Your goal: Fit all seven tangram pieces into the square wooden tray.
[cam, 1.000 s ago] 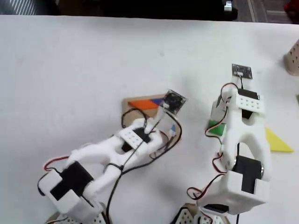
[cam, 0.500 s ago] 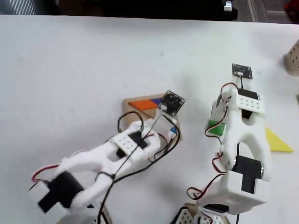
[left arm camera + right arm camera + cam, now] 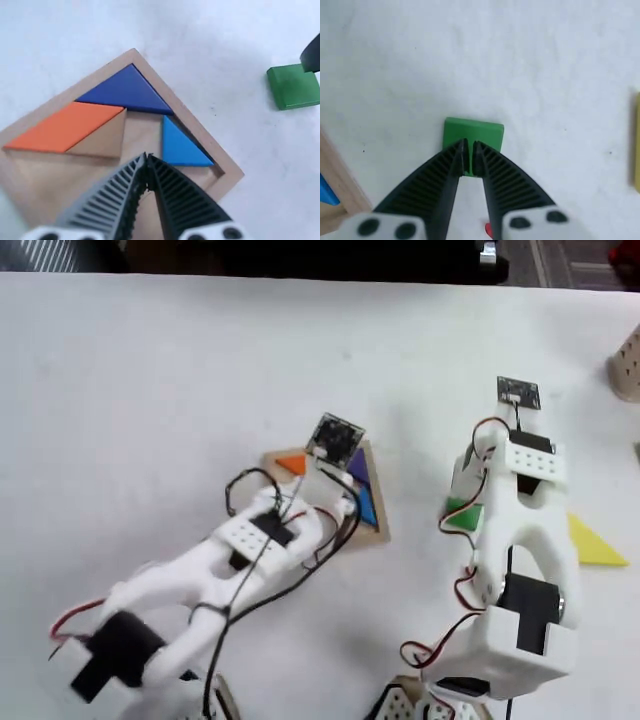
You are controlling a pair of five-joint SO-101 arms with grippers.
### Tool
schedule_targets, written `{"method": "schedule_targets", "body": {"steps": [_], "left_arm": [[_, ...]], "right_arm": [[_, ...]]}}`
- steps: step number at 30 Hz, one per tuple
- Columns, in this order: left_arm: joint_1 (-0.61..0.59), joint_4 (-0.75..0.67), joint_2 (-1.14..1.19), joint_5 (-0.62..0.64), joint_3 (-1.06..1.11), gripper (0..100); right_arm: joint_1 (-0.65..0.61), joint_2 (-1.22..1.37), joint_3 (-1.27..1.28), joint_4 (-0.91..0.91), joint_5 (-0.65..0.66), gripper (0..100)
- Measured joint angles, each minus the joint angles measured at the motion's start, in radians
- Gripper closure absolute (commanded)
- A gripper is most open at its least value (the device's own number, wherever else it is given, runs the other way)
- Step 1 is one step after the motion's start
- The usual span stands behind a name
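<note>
The right gripper (image 3: 468, 148), with black ribbed fingers (image 3: 436, 180), hangs over the white table (image 3: 530, 60). Its fingers are drawn nearly together, with only a thin slit between the tips. The tips lie over the near edge of a flat green square tangram piece (image 3: 481, 131), and green shows through the slit. At one edge of the view is a corner of the light wooden tray (image 3: 345, 185), with a blue piece (image 3: 326, 193) inside its rim. At the opposite edge, well apart from the green square, is a sliver of a yellow piece (image 3: 637, 145).
</note>
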Motion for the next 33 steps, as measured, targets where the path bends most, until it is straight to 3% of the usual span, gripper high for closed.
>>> {"method": "schedule_targets", "body": {"steps": [6,22,33], "left_arm": [[0.002,0.0,0.175,0.002,-0.069,98],[0.048,0.0,0.189,0.003,-0.12,98],[0.049,-0.005,0.324,0.009,-0.265,98]], "right_arm": [[0.0,0.0,0.0,0.0,0.0,98.1],[0.0,0.0,0.0,0.0,0.0,98.1],[0.0,0.0,0.0,0.0,0.0,98.1]]}}
